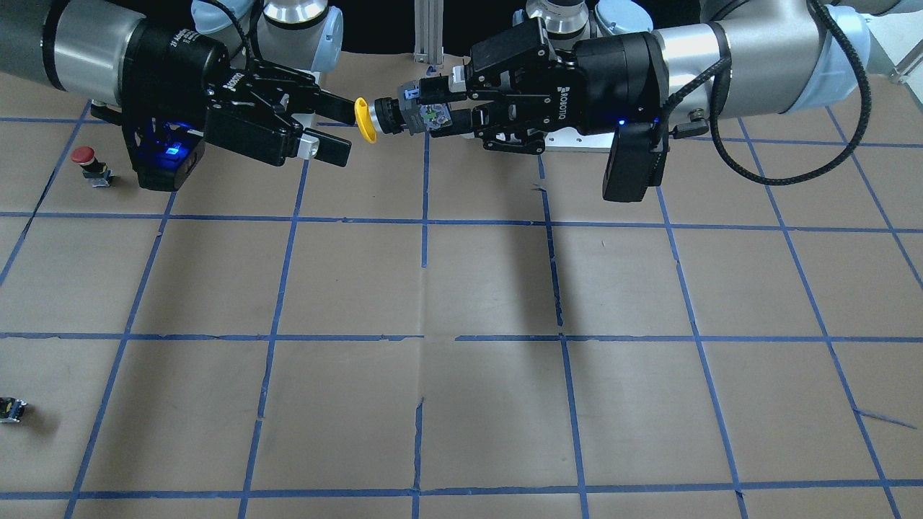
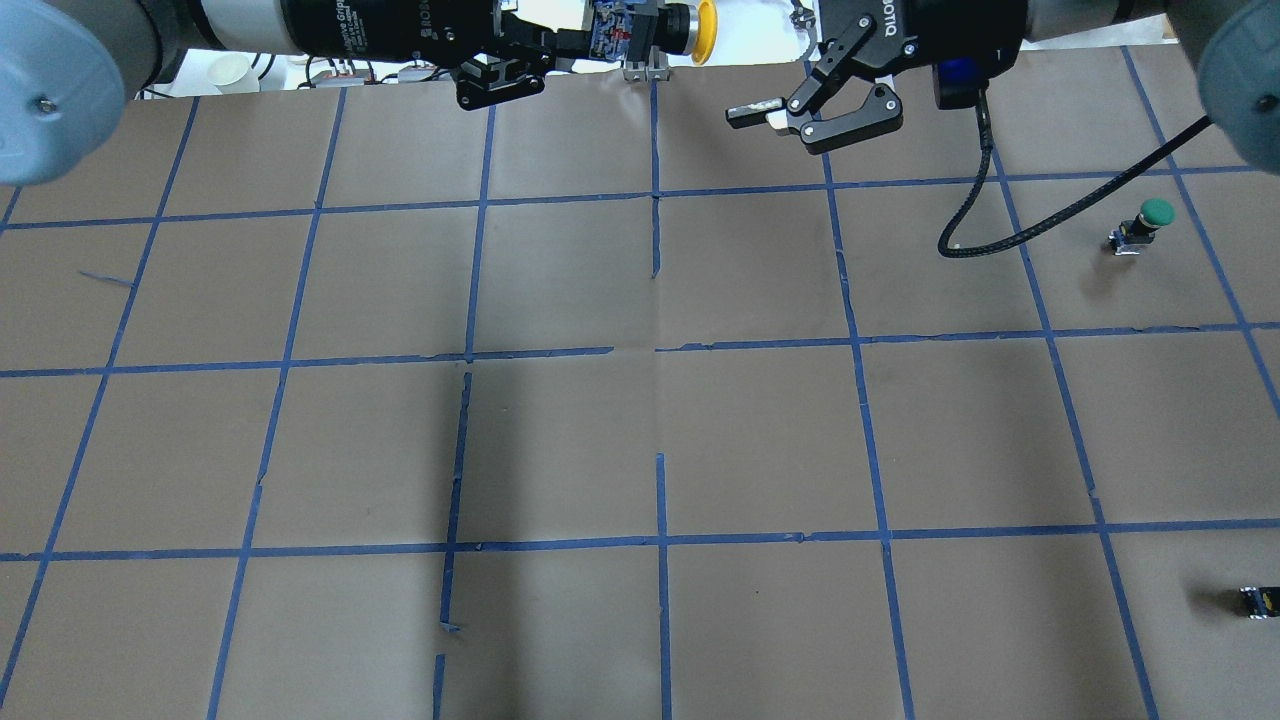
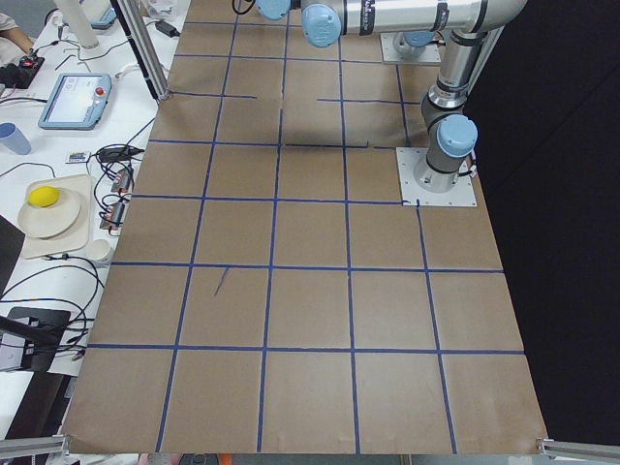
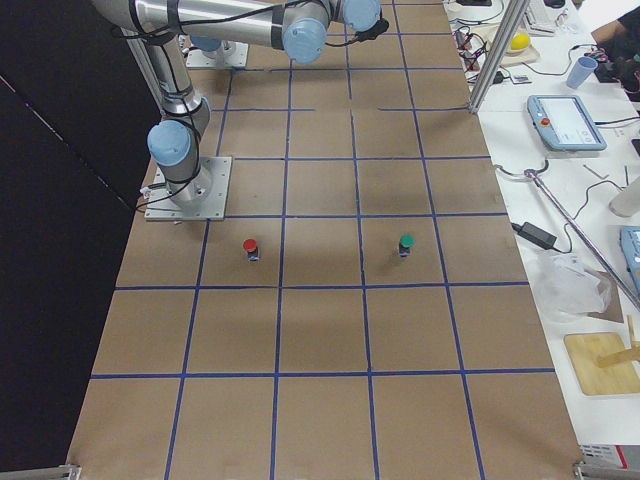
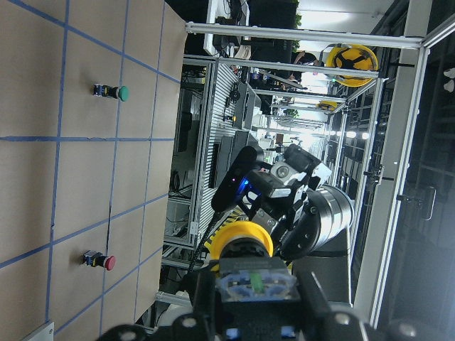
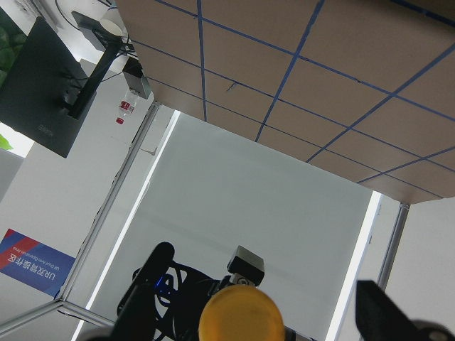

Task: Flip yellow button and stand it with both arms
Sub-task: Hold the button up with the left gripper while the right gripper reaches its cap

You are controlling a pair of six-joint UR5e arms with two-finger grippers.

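Note:
The yellow button (image 1: 393, 115) is held level in the air near the robot's bases, its yellow cap (image 1: 365, 120) pointing at my right gripper. My left gripper (image 1: 435, 108) is shut on the button's black-grey base; it also shows in the overhead view (image 2: 610, 35). My right gripper (image 1: 349, 131) is open, with its fingertips level with the cap and one finger (image 1: 335, 104) close beside it. In the overhead view one right finger (image 2: 752, 108) shows below the cap (image 2: 705, 28). The left wrist view shows the cap (image 5: 244, 238) end-on, and so does the right wrist view (image 6: 240, 316).
A red-capped button (image 1: 86, 162) stands on the brown table under the right arm. A green-capped button (image 2: 1145, 220) stands further out on that side. The red-capped button's dark base shows at the overhead view's right edge. Blue tape lines grid the table (image 1: 461, 288).

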